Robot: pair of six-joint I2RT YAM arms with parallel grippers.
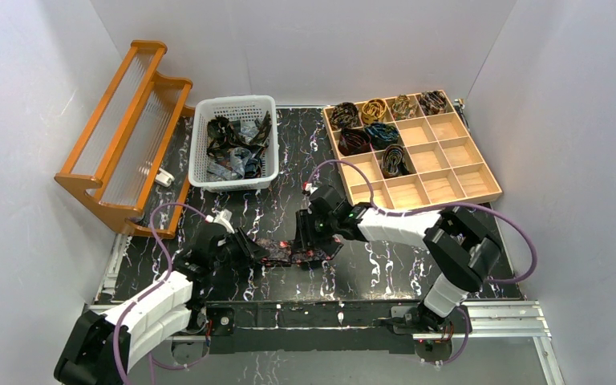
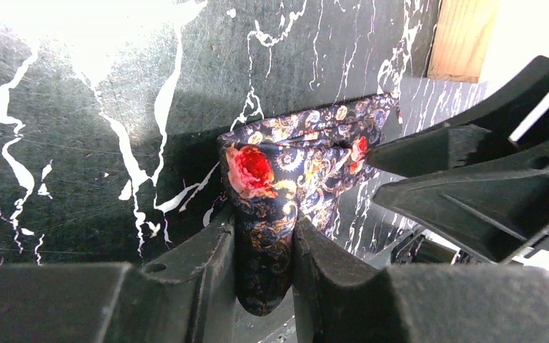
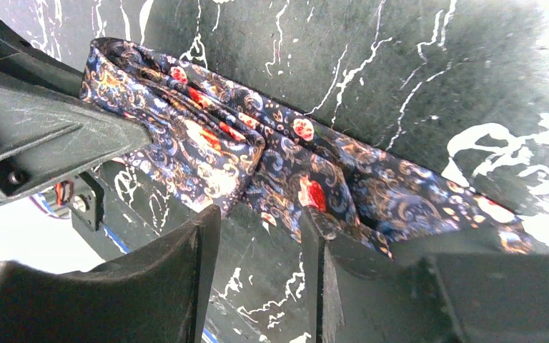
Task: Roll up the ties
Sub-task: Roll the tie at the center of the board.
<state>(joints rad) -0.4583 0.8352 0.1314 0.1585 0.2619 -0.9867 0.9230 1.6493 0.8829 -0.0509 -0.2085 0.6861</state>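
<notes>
Left wrist view tells most of the story. The left gripper (image 2: 264,254) is clamped on a folded bit of the tie (image 2: 293,161), navy paisley with red flowers. The fabric bulges out just past its fingertips and lies on the black marbled table (image 2: 78,236). My guess is it's pinching that end to anchor the strip while the roll gets started or tightened.

The right gripper (image 3: 261,246) sits nose to nose with it, jaws standing apart and table showing in the gap. The tie runs just ahead of its fingertips and seems to brush one finger, but nothing is pinched there. Looks to me like it's lining up for a bite of fabric.

Honestly the tie isn't much of a roll yet. It's more a bunched fold with a tail trailing off past the right gripper's side.

Other stuff, from the top camera: well beyond the left gripper is a white basket (image 1: 235,102) with loose ties (image 1: 237,144) piled in it, plus a wooden rack (image 1: 120,136) off to its outer side. Beyond the right gripper is a wooden tray (image 1: 449,152) with rolled ties (image 1: 369,128) in several of its far compartments. None of that is in the way.

The real crowding is the two grippers themselves. They're so close that the right one's fingers fill one side of the left wrist view. I'd say any re-grab risks bumping fingers or dragging the fold loose.
</notes>
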